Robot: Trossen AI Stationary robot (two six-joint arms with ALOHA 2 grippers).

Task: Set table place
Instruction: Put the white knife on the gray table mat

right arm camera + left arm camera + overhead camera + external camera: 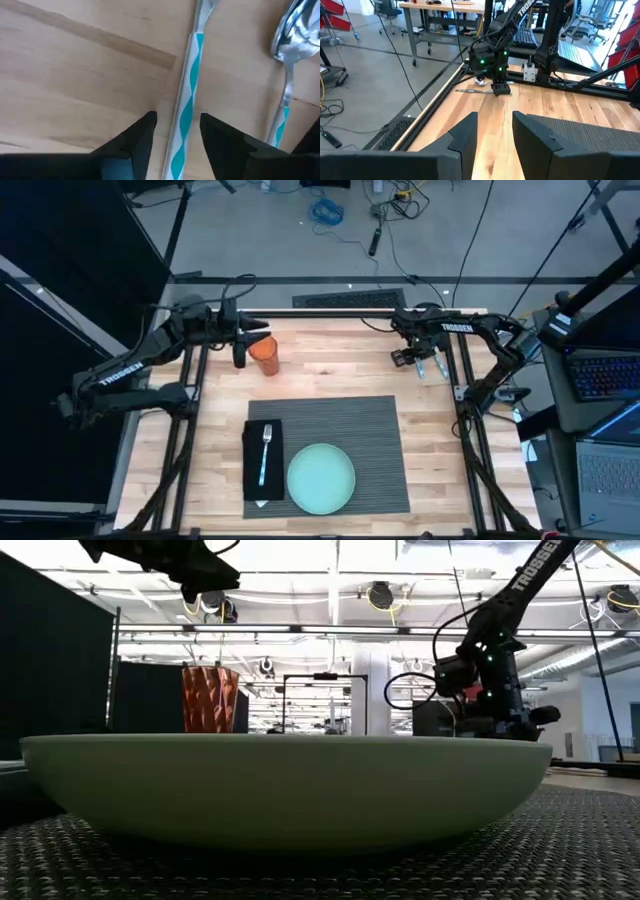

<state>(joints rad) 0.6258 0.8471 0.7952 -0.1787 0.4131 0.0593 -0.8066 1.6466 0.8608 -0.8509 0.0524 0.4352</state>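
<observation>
Here the dark grey ribbed placemat (345,435) spreads across the table (330,370).

A faceted orange plastic cup (265,355) stands at eleven o'clock. A black folded cloth napkin (263,460) at seven o'clock carries a teal-striped metal fork (266,453). A laptop (603,376) sits at three o'clock.

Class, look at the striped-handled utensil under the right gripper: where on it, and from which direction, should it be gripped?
Grip the striped utensil mid-handle, from straight above. It lies flat on the table, and the right gripper, jaws open, already straddles the narrow handle crosswise, clear of the spoon alongside.
</observation>
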